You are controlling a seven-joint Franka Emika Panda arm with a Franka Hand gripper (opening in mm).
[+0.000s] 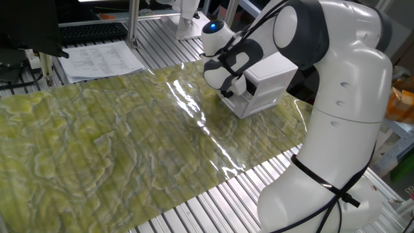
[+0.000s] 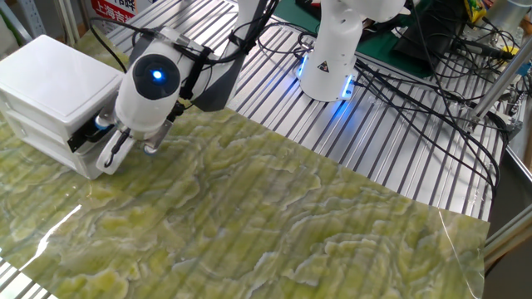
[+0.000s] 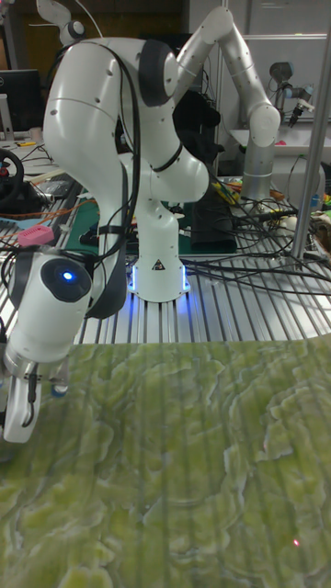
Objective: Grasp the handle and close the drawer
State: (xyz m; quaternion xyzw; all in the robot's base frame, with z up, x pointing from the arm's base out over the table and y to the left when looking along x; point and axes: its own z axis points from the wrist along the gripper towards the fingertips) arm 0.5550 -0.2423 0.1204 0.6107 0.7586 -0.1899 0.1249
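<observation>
The small white two-tier cabinet [image 1: 272, 74] [image 2: 51, 79] stands at the edge of the green mat. Its lower white drawer [image 1: 253, 103] [image 2: 46, 143] shows beside the hand and looks almost level with the cabinet front. My gripper [image 1: 228, 92] [image 2: 129, 152] [image 3: 39, 404] is pressed against the cabinet's front face at drawer height. Its two fingers [image 2: 109, 154] stand only a little apart, so it is nearly closed. The handle is hidden behind my hand in every view. A dark slot [image 2: 83, 138] of the upper tier shows beside the fingers.
The green patterned mat [image 1: 116, 142] covers the slatted metal table. Papers [image 1: 100, 59] and a keyboard [image 1: 90, 31] lie at the far side. My arm's base [image 2: 331, 58] and a tangle of cables [image 2: 432, 75] sit behind the mat.
</observation>
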